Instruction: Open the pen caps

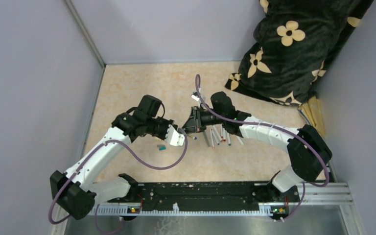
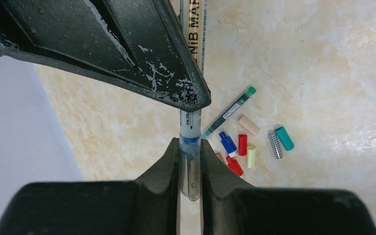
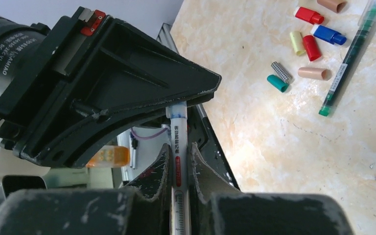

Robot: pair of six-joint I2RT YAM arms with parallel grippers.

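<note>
Left pincer (image 2: 190, 147) is loosely around the cap (image 2: 192, 186) end of one pen (image 2: 192, 29), held above the middle of the table (image 1: 142, 88). Just right of it, your right pincer (image 3: 180, 152) pinches the same pen's barrel, the two sets of tips close together. You look to be on the pull for this cap. Next, close the left pincer, then draw the pincers apart straight along the pen, with no sideways bend. Loose caps (image 2: 242, 144) lie on the table just near of the left pincer; more pens (image 1: 219, 136) sit below the right one.
</note>
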